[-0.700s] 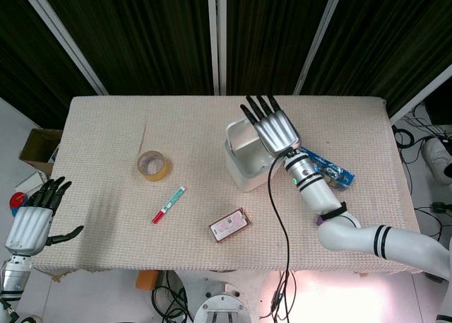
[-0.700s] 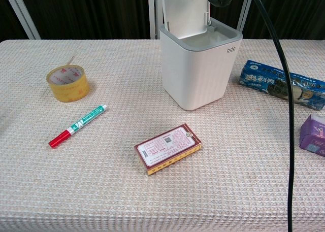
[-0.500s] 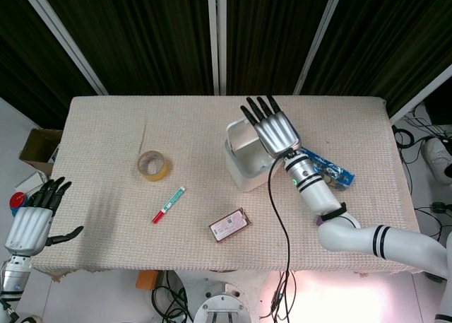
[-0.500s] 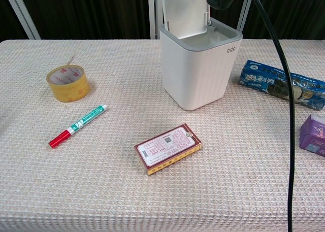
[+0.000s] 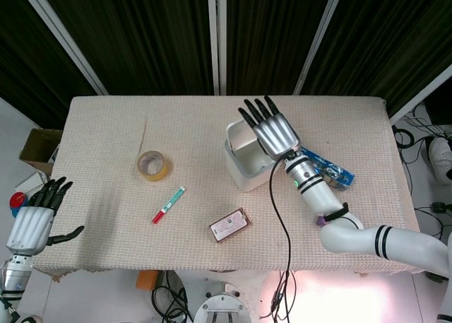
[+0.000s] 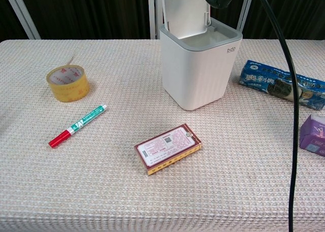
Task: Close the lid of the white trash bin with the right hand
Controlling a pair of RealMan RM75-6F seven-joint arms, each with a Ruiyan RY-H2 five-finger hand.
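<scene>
Since the earlier frames your right hand (image 5: 274, 133) has crept slightly toward the near edge of the table and a touch left, over the white bin (image 5: 246, 155); nothing else on the table has shifted. Your fingers are spread and straight, holding nothing. In the chest view only a dark bit of the hand shows at the top edge, just beside the upper corner of the lid (image 6: 185, 12); whether it is touching the lid you cannot tell from either view.

The bin stands near the middle of the table (image 5: 106, 139), a little to the right, with its lid upright on the hinge at the back, so the closing itself has not begun. You have the approach done at best. What is left, as I judge it, is to get your fingers behind the top of the lid, push it forward and down, and see it seated on the grey rim.

Your left hand (image 5: 32, 222) hangs off the near left corner of the table, fingers apart and empty.
</scene>
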